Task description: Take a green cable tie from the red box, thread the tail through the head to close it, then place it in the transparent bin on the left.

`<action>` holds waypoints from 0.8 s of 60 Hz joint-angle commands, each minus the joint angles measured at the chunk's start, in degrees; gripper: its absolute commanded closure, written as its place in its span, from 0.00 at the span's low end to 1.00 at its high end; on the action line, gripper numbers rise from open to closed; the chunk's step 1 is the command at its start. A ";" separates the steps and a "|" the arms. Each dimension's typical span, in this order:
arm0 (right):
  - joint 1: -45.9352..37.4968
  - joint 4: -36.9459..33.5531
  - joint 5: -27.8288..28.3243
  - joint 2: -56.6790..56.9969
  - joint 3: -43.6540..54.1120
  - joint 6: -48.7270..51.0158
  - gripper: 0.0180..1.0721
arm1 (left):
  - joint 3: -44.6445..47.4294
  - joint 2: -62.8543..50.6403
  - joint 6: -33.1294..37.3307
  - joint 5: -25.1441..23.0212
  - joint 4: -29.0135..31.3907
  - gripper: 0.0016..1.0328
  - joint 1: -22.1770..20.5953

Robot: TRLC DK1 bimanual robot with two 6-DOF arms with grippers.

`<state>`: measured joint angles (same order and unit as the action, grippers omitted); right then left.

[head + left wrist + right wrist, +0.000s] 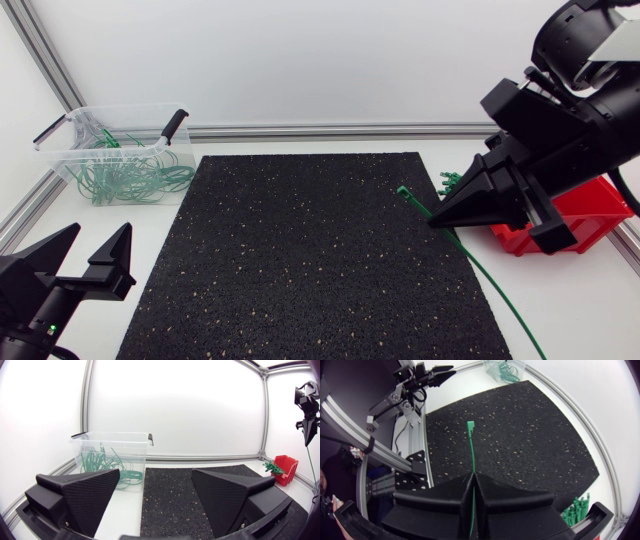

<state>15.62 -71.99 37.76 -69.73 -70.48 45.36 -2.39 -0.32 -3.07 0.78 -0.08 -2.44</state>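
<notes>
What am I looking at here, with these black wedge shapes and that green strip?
A robot stands at a table with two arms, each ending in a black gripper with two fingers. One picture looks down from above; the other two come from a camera on each arm's wrist. On the table lie a black mat, a clear bin of looped ties and a red box with spare ties. The right gripper is pinched shut on one long green cable tie, not yet looped, over the mat. The left gripper is open and holds nothing.
</notes>
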 commanded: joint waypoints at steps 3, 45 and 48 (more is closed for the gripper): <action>0.82 0.18 5.13 -1.28 2.80 -7.22 0.95 | 2.13 -0.12 -1.41 0.28 1.57 0.03 -0.46; 2.84 8.70 32.20 -10.07 9.31 -19.26 0.95 | 2.13 -0.65 -2.03 0.28 1.57 0.03 -4.15; 2.75 9.76 33.79 -10.16 9.75 -19.44 0.95 | 2.13 0.32 -1.94 0.28 1.57 0.03 -4.86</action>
<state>18.33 -63.13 69.65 -78.83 -62.35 27.38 -2.39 -0.56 -3.49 0.75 -0.05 -6.22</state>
